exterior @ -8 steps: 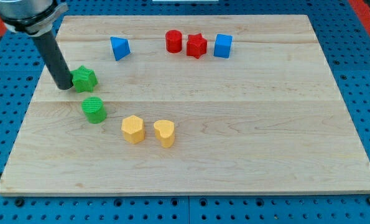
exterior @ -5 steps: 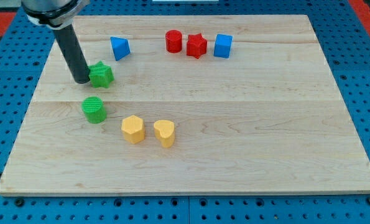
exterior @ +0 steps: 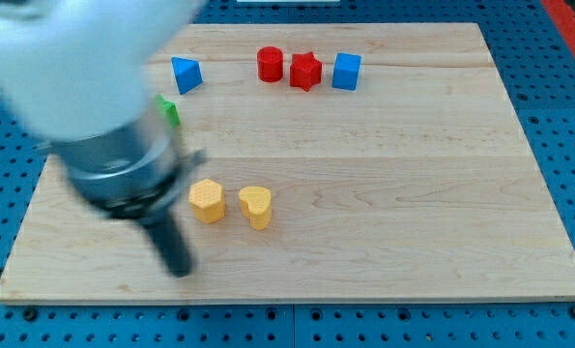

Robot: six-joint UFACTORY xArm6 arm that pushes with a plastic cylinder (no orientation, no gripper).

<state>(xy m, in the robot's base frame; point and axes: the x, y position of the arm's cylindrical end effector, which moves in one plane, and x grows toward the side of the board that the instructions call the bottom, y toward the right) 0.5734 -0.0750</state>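
Observation:
My tip (exterior: 181,270) stands near the view's bottom left of the wooden board (exterior: 413,193) and touches no block. It is blurred by motion. Nearest to it is the yellow hexagon block (exterior: 207,200), up and to the right, with the yellow heart block (exterior: 255,206) just right of that. The bulky arm body covers the board's left part. Only a sliver of the green star block (exterior: 170,110) shows past it. The green cylinder seen earlier is hidden behind the arm.
Along the view's top lie a blue triangular block (exterior: 186,73), a red cylinder (exterior: 270,64), a red star (exterior: 305,71) and a blue cube (exterior: 346,71). A blue pegboard surrounds the board.
The tip left the green star, which it had pushed up and right, and swept down to the board's bottom left. The arm now hides the green cylinder. The other blocks kept still.

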